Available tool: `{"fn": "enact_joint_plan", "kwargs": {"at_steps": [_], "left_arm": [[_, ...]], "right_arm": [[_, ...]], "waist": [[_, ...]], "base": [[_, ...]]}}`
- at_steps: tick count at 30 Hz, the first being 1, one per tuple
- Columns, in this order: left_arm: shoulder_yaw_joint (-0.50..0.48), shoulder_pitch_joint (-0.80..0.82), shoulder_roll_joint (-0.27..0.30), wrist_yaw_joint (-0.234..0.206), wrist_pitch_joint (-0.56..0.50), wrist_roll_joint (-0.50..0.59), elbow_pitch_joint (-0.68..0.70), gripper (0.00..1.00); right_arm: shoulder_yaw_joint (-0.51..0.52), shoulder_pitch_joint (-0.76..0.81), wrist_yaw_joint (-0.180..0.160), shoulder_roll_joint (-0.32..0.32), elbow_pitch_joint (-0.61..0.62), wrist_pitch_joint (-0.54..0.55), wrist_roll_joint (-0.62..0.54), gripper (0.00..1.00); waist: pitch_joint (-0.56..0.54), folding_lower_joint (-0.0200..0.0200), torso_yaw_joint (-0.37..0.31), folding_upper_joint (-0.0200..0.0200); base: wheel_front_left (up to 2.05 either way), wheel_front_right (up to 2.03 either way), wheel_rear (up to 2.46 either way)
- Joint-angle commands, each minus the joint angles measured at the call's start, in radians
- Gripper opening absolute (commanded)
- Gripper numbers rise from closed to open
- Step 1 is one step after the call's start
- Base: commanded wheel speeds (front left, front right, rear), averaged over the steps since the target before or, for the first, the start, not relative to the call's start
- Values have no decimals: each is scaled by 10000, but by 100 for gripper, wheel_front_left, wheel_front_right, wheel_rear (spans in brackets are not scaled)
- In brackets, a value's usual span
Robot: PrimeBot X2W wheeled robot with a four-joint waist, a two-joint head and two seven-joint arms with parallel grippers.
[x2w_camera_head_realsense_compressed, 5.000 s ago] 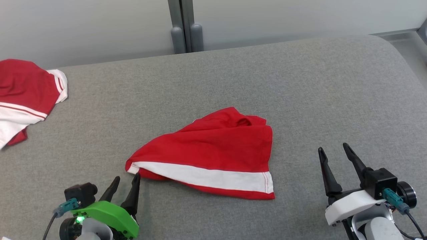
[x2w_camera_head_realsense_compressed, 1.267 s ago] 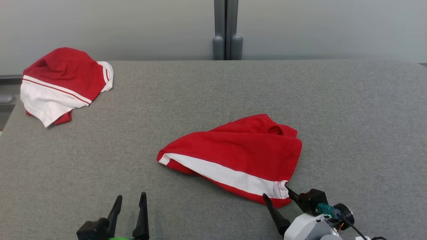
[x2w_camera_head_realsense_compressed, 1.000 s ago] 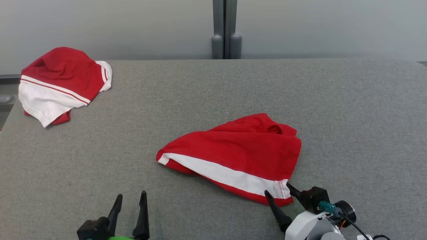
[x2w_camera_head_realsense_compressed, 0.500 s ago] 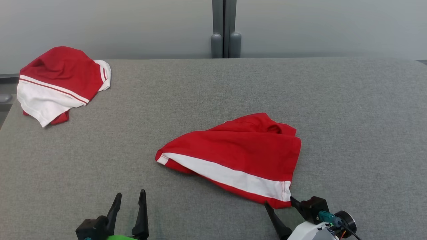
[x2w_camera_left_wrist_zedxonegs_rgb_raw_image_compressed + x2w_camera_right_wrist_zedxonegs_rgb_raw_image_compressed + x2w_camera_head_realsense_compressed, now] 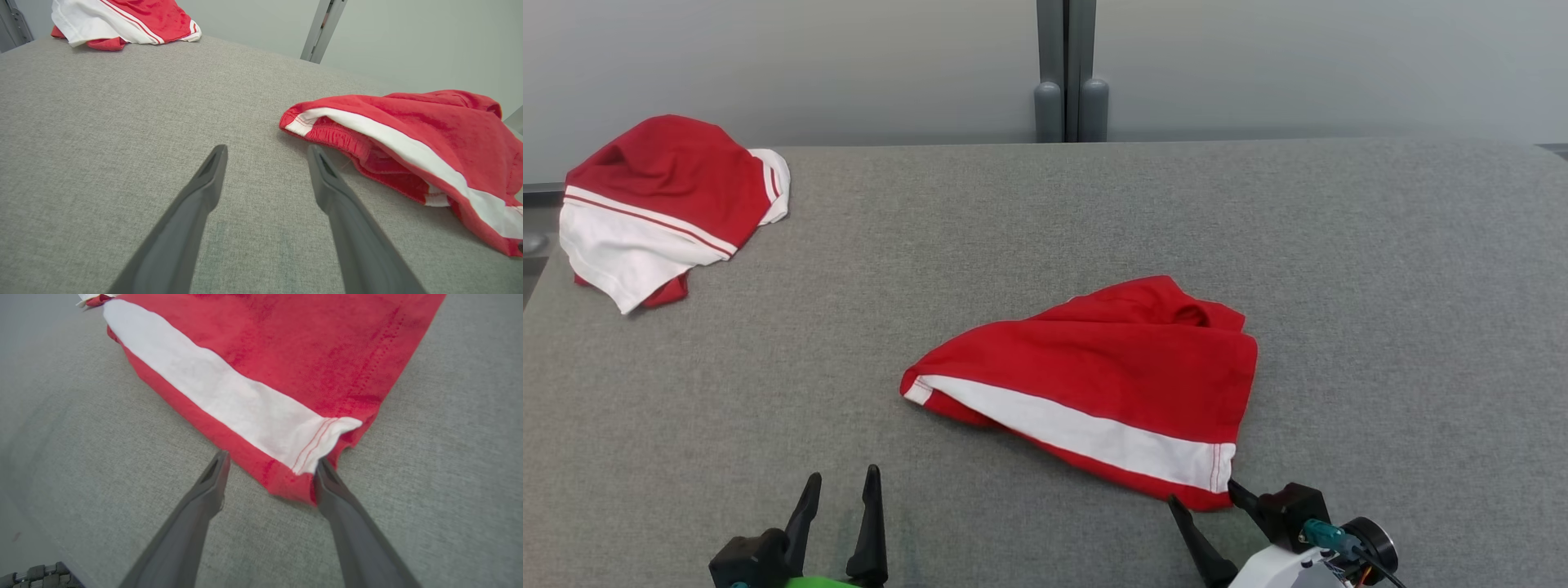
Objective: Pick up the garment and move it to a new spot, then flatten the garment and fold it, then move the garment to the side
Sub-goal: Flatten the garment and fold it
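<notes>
Straddling the near right corner of the garment (image 5: 1111, 367), the right gripper (image 5: 1201, 492) has its jaws spread wide and nothing pinched. In the wrist view the corner's tip lies between the two fingers, cloth close against both. And it's eased back a touch! Earlier those fingers reached further up past the end of the white band; now only the very tip sits between them, and the corner has settled flatter. The jaws have stayed fully apart throughout, so no grab has been made.

Over at the lower left, the left gripper (image 5: 844, 472) is just as wide open and empty. It has not budged in the last second and is well short of the garment's left tip.

The garment lies rumpled in the middle of the table (image 5: 1380, 286), red with a white band along its near edge, in the same place as a second ago. My read: the pick-up is still to come, and the right side looks to be resetting its bite on that corner.

Far back left, a second garment (image 5: 662, 196) sits bunched at the table's corner, untouched, and a post (image 5: 1066, 82) stands behind the far edge.
</notes>
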State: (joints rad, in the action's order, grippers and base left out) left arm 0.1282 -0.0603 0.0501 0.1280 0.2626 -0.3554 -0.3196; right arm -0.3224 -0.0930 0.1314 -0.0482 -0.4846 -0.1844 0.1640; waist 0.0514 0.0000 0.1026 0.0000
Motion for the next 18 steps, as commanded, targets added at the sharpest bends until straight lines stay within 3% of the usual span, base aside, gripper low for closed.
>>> {"fn": "enact_joint_plan", "kwargs": {"at_steps": [1,8,18], "left_arm": [[-11,151,6,43,33,1,-3,100],[-4,218,6,40,33,-24,-11,100],[64,313,6,39,33,32,-19,100]], "right_arm": [[54,93,-13,-42,75,59,-73,100],[87,-280,-13,-42,-138,109,73,100],[-129,-1345,-14,-42,-1450,-165,615,100]], "waist": [[-7,0,10,0],[37,0,40,0],[90,0,238,0]], "base": [[0,0,0],[0,0,0],[0,0,0]]}}
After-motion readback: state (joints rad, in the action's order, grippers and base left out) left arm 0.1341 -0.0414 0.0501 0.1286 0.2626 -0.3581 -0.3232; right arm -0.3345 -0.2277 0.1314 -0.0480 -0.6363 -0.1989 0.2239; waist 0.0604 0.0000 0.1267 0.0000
